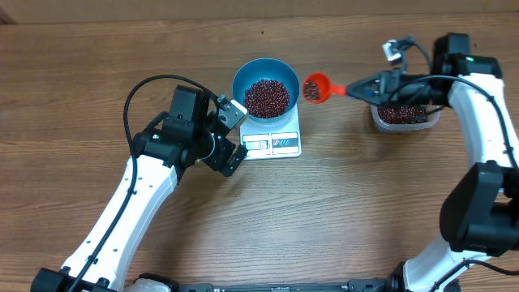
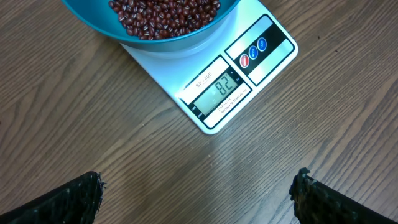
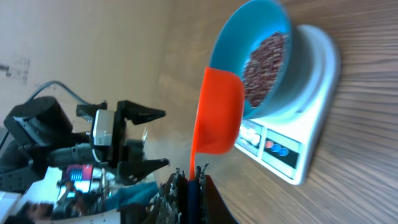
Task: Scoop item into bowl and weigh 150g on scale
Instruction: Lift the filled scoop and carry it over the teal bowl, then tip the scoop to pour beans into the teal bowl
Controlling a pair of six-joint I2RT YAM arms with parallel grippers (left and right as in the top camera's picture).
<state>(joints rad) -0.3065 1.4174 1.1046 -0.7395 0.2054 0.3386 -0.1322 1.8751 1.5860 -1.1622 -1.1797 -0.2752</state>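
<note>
Black fingertips (image 2: 74,199) of the left gripper (image 2: 196,202) poke into the bottom corners of the left wrist view, spread wide with only bare table (image 2: 93,124) between them and nothing held. Just ahead of them lies the scale (image 2: 255,74), its display turned toward the gripper and reading what looks like 82, though the digits are small. The bowl (image 2: 155,43) stands on it, cut off by the top edge, so only its near wall and part of the beans (image 2: 165,15) show.

From overhead, the left gripper (image 1: 233,136) sits just beside the left edge of the scale (image 1: 280,144), level with the display panel. The bowl (image 1: 240,81) covers the scale's far half, and the beans (image 1: 266,97) fill its bottom.

The right gripper (image 1: 369,85) is pinched tight on the handle of an orange scoop (image 1: 315,87). The scoop's cup hangs just beside the bowl's right rim with a few beans in it. A clear tub (image 1: 403,116) of more beans lies under the right arm, which hides part of it.

In the right wrist view the right gripper (image 3: 191,186) is mostly cut off at the bottom edge, with only the tips showing around the thin handle. The scoop (image 3: 217,112) is seen from behind, so its contents are hidden, and it overlaps the bowl (image 3: 283,93) and the scale (image 3: 311,124). The beans (image 3: 261,59) show above the scoop
</note>
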